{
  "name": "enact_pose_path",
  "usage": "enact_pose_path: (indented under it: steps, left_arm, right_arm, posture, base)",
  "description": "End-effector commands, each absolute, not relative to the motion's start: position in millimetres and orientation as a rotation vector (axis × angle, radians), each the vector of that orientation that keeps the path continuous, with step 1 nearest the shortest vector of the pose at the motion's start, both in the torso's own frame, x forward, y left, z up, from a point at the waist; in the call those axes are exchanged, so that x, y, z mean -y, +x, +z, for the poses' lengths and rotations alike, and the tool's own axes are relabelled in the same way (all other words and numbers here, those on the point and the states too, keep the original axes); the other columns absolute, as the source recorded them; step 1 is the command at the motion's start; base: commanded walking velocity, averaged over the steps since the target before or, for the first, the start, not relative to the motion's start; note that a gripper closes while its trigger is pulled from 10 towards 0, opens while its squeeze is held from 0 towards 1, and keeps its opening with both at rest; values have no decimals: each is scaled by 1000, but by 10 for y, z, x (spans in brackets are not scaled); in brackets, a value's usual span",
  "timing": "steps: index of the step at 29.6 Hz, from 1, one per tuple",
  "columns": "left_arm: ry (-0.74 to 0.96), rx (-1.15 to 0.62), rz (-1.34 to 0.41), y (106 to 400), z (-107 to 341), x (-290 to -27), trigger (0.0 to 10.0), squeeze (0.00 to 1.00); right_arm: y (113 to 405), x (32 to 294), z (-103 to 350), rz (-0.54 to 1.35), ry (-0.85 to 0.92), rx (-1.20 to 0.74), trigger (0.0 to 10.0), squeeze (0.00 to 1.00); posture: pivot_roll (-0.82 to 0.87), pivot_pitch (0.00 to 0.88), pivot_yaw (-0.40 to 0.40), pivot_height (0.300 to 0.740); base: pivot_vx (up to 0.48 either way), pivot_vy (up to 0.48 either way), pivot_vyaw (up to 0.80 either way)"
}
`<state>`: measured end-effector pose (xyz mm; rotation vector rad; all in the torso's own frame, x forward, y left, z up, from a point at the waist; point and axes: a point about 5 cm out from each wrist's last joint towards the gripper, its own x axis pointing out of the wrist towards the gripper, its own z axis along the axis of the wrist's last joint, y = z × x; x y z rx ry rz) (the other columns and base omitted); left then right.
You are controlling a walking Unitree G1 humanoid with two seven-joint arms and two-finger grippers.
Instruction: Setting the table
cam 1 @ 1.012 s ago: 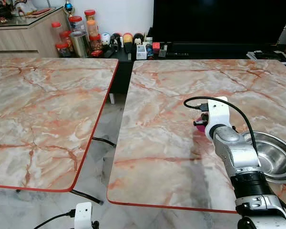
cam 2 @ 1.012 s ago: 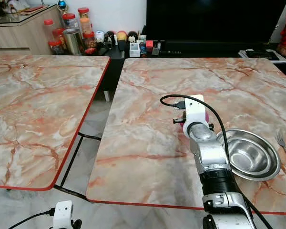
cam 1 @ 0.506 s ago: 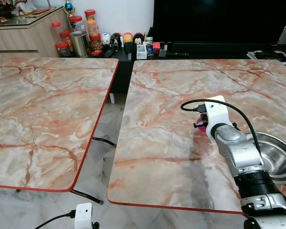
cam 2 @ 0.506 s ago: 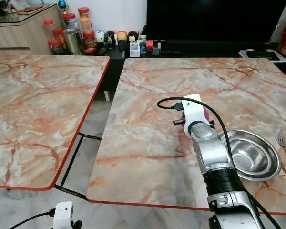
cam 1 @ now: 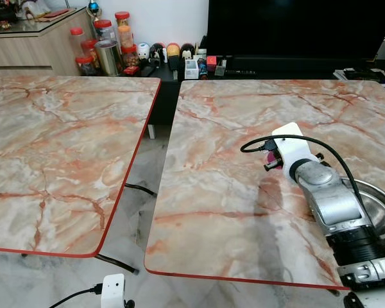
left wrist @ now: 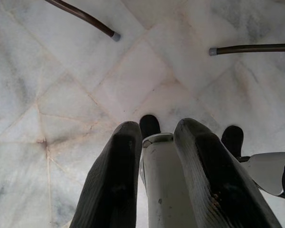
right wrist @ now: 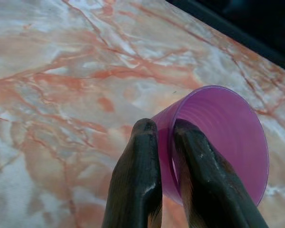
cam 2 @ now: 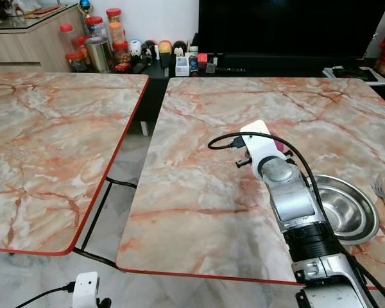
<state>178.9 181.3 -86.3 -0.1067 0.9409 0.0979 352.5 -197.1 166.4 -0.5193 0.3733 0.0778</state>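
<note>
A translucent purple cup [right wrist: 228, 128] is pinched at its rim by my right gripper [right wrist: 166, 126], one finger inside and one outside. The cup hangs low over the right marble table [cam 1: 218, 192], mostly hidden behind my white wrist, with a pink sliver of the cup [cam 2: 280, 147] showing. Just right of the arm, a steel bowl [cam 2: 340, 215] sits on that table, and a fork [cam 2: 380, 191] lies beyond it. My left gripper [left wrist: 157, 124] hangs idle over the floor, fingers apart.
A second marble table [cam 1: 58, 147] stands to the left, with a floor gap [cam 1: 141, 186] between the two. Jars and small figures [cam 1: 115, 48] line a low cabinet at the back, beside a dark TV [cam 1: 295, 25]. Table legs [left wrist: 85, 16] cross the tiled floor.
My right gripper has turned almost in place over the table, holding the cup. The forearm now covers more of the steel bowl. The left arm has not moved.
</note>
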Motion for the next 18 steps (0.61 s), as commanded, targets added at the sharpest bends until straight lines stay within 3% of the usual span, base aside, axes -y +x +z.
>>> enact_pose_path:
  steps: [1, 18]
  left_arm:
    - [-106, -957, 95, 1761, -879, -1813, 10000, 0]
    - [-109, -956, 87, 1779, -871, -1806, 10000, 0]
  right_arm:
    - [3535, 1959, 1758, 78, -554, -351, 10000, 0]
    - [3430, 1982, 1673, 106, -548, -411, 10000, 0]
  posture:
    - [-49, 0, 11, 740]
    - [-56, 0, 15, 740]
  base:
    - [0, 0, 0]
    - [0, 0, 0]
